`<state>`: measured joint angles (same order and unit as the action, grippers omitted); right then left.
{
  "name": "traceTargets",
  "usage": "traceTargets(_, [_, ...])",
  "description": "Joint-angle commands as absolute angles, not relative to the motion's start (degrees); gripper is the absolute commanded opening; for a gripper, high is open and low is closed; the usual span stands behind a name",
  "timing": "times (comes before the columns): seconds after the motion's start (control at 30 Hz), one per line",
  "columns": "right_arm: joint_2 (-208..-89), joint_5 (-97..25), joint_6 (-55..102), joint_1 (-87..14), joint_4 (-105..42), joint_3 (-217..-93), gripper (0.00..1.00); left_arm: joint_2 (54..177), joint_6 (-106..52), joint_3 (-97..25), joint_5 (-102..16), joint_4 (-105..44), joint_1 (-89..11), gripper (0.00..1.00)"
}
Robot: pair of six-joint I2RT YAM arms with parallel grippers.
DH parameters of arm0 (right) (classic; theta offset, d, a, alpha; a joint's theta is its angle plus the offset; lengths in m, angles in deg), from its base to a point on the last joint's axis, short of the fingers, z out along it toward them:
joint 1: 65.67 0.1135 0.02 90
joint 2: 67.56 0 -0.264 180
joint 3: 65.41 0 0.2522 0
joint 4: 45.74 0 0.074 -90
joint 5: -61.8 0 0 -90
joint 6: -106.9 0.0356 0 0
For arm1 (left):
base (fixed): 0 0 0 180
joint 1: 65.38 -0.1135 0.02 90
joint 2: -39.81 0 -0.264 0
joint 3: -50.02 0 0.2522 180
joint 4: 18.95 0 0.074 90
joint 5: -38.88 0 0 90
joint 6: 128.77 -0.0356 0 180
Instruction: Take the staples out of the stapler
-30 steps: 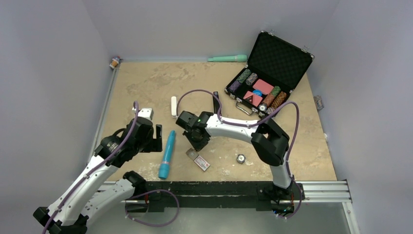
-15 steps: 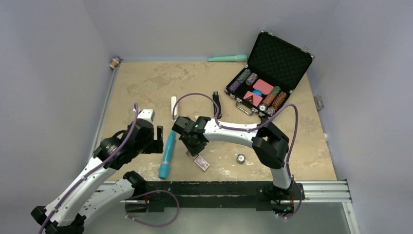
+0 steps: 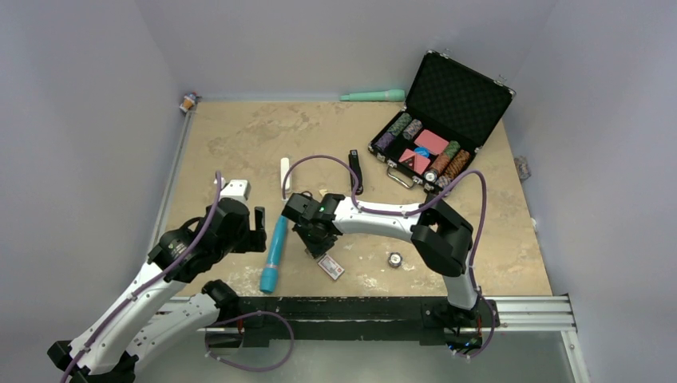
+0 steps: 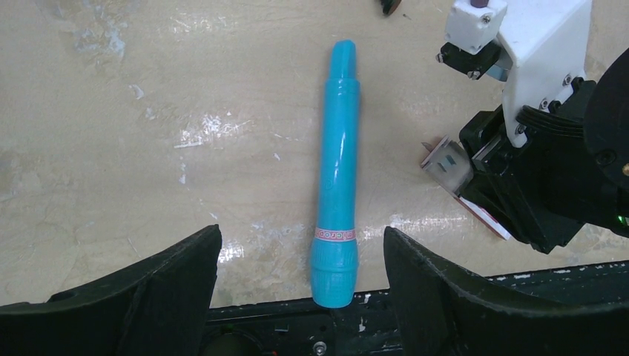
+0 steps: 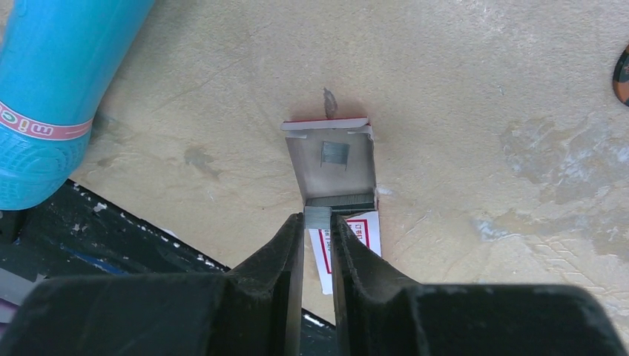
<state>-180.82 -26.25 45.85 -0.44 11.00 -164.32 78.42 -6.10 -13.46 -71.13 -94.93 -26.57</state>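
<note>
The slim black stapler [image 3: 355,170] lies on the table beyond the right arm, with neither gripper on it. My right gripper [image 3: 317,238] hangs over a small red-and-white staple box [image 3: 331,267]. In the right wrist view the box [image 5: 348,237] has its silvery flap [image 5: 331,159] open. The gripper [image 5: 317,222] is shut on a short grey strip of staples [image 5: 317,217] at the box's mouth. My left gripper [image 3: 257,230] is open and empty above the blue tube [image 4: 337,178], its jaws either side of the tube's thick end [image 4: 303,297].
An open black poker-chip case [image 3: 447,120] stands at the back right. A green tube [image 3: 374,96] lies by the far wall. A white stick [image 3: 285,173] and a small metal ring [image 3: 394,259] lie about. The black rail [image 3: 359,307] runs along the near edge.
My right gripper has moved left and toward the near edge, onto the staple box. My left arm has barely moved. The blue tube has not moved.
</note>
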Motion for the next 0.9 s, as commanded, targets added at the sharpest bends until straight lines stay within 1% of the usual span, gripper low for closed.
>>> traceTargets(0.0, [-181.01, -26.01, 46.70, -0.10, 9.62, -164.12, 0.20, 77.70, -4.61, -13.77, -72.79, -94.90, -25.88, 0.84])
traceTargets(0.23, [-182.05, -25.54, 46.36, -0.17, 9.46, -164.21, 0.25, 77.76, -4.63, -13.84, -72.81, -94.95, -25.89, 0.84])
traceTargets(0.43, [-182.56, -24.28, 46.59, -0.10, 10.44, -165.56, 0.36, 77.81, -4.66, -13.93, -72.90, -95.02, -25.77, 0.84])
traceTargets(0.57, [-182.47, -22.98, 46.78, -0.17, 11.95, -167.14, 0.37, 77.45, -4.63, -13.89, -72.95, -95.07, -25.78, 0.84])
traceTargets(0.87, [-178.10, -21.06, 47.31, -0.19, 16.18, -172.26, 0.37, 77.65, -4.28, -14.01, -73.99, -95.43, -24.78, 0.84])
